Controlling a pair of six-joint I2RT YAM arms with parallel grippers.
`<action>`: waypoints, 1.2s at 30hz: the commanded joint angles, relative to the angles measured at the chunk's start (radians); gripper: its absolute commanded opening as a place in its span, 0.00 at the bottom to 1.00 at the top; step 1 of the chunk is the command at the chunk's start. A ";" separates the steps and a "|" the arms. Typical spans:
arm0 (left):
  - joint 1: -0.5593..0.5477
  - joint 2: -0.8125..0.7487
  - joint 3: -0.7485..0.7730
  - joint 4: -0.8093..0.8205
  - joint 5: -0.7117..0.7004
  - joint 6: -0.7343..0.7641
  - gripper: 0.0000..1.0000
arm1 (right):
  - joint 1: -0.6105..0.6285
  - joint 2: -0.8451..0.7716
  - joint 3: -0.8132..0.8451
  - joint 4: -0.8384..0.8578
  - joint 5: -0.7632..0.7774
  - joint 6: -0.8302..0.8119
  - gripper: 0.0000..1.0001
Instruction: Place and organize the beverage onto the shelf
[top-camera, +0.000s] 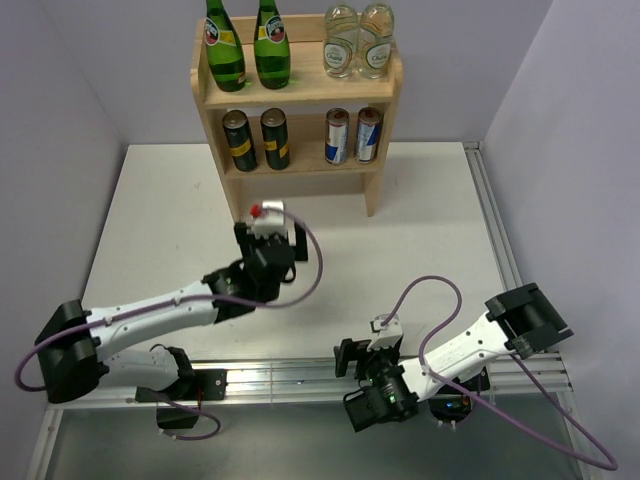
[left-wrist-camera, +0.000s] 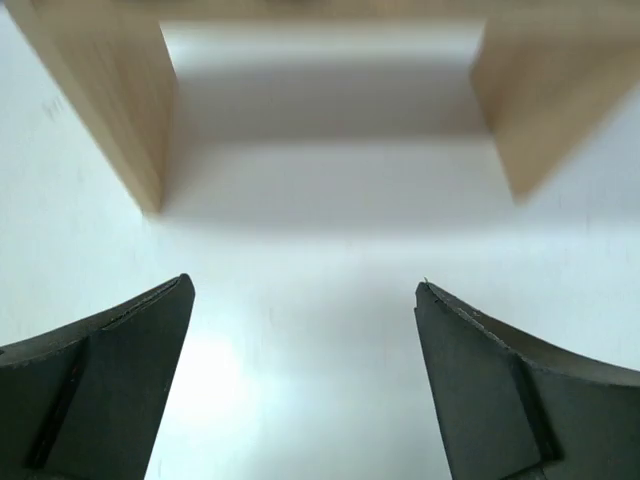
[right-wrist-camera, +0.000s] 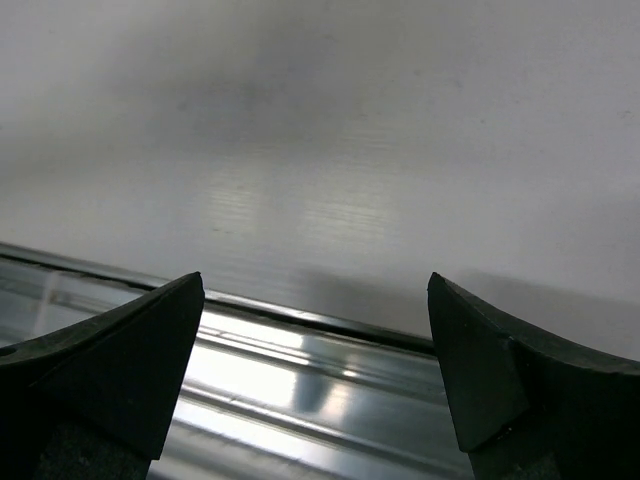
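The left tool (left-wrist-camera: 302, 298) is spread wide with nothing between its fingers. It is well above the white tabletop (top-camera: 160, 230) and faces the open gap under the shelf (top-camera: 300, 96), between the two wooden side panels. The right tool (right-wrist-camera: 316, 285) is also wide open and empty, angled down at the metal rail (right-wrist-camera: 300, 370) along the near edge, well away from the shelf (still on the move).

All eight drinks stand upright on the shelf, grouped by kind:

- **Top board, left:** the two green bottles (top-camera: 224, 50), side by side and close together, beside a pair of clear bottles (top-camera: 342, 42) on the right.
- **Lower tier, left:** the two dark cans (top-camera: 238, 140) with yellow bands.
- **Lower tier, right:** the two blue-and-silver cans (top-camera: 337, 136).

The layout makes sense. The tall glass goes on top, where nothing limits its height, and the short cans fit under the board. Keeping each pair together leaves tidy rows. The green bottles carry red-marked labels, though the print is too small to read from the overhead view.

Since neither tool holds anything and no drink is left on the tabletop, I judge the sorting done or nearly so. At most the cans may need a small nudge to square them up.
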 joint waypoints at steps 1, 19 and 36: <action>-0.132 -0.107 -0.108 -0.261 -0.117 -0.286 0.99 | 0.029 -0.004 0.166 -0.281 0.075 0.113 1.00; -0.533 -0.382 0.258 -1.053 -0.427 -0.687 0.99 | 0.039 -0.383 0.906 -0.094 0.684 -1.219 1.00; -0.533 -0.503 0.293 -0.567 -0.464 -0.077 0.99 | 0.025 -0.598 0.840 -0.030 0.682 -1.350 1.00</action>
